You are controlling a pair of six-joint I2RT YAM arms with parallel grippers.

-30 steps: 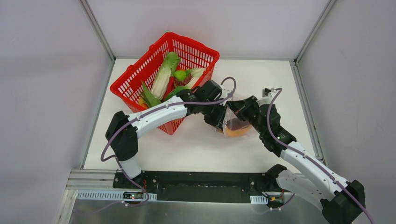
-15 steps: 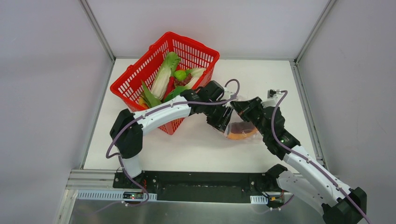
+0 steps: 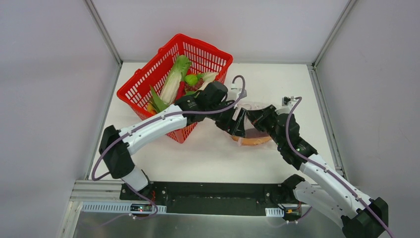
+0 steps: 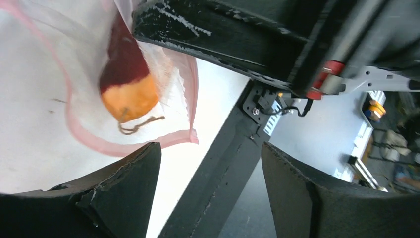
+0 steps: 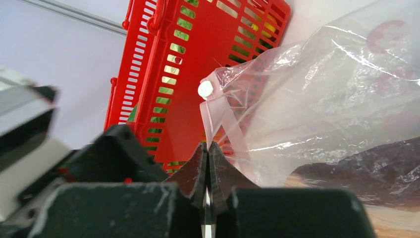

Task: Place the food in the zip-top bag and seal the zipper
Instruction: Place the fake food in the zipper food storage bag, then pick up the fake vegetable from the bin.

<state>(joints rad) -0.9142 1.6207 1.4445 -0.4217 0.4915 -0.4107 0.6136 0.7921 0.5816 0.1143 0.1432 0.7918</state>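
The bag (image 5: 346, 84) looks thin, limp and slippery, sagging under the bun (image 4: 130, 96). It is best held by its stiffer mouth edge, where the right claw (image 5: 207, 148) pinches it. The left claw (image 4: 208, 163) stands apart, empty.

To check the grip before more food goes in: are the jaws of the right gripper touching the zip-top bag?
Touching. The right wrist view shows the right gripper with its jaws shut on a clear flap of the zip-top bag.

The bag (image 5: 341, 94) is clear, crinkly, glossy plastic film. The basket (image 5: 188, 114) is shiny red moulded plastic. The bun (image 4: 130, 99) looks smooth, perhaps plastic. The left gripper (image 4: 209, 153) has matt black, rough, scuffed fingers (image 4: 124, 193). The table (image 3: 208, 148) is matt white.
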